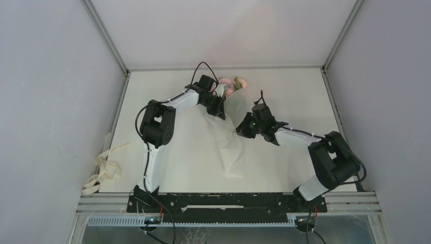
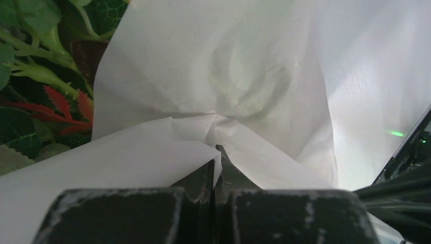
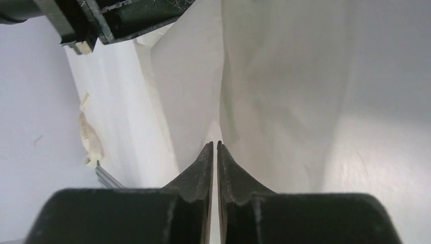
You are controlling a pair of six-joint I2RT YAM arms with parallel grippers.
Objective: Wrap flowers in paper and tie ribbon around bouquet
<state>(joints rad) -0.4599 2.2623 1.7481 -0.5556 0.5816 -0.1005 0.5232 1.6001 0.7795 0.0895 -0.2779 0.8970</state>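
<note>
With left gripper (image 2: 217,152) clamped shut on the paper (image 2: 203,76) and right gripper empty, draw it evenly around the flowers (image 1: 235,84).

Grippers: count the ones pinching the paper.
1. The left gripper pinches the paper beside the flowers; the right gripper pinches nothing. Neither is hidden.

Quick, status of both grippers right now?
The left gripper is closed, pinching the paper.
The right gripper is closed and empty.
</note>
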